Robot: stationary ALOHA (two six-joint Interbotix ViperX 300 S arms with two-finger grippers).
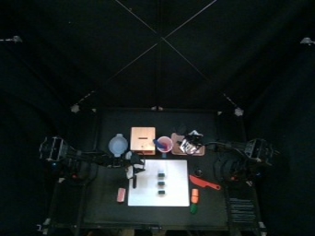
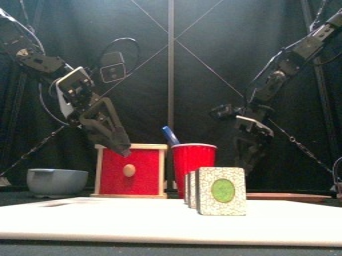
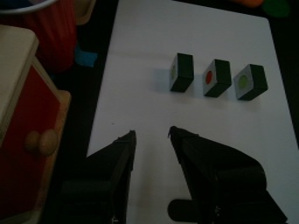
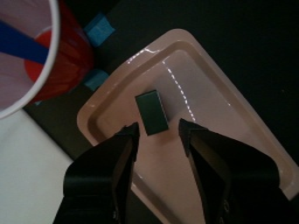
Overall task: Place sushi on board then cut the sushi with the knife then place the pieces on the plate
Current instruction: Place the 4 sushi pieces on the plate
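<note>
Three dark green sushi pieces stand in a row on the white cutting board, seen as one cluster in the front view. My left gripper hovers open and empty over the board's left part, short of the row. A fourth sushi piece lies on the pink tray. My right gripper hangs over it, open, a jaw on each side and not clamping it. The red cup holds the blue knife. A red knife lies right of the board.
The wooden box with its red drawer front stands behind the board on the left, the blue-grey bowl farther left. A small pink toy lies by the board's left edge and an orange one by the right edge.
</note>
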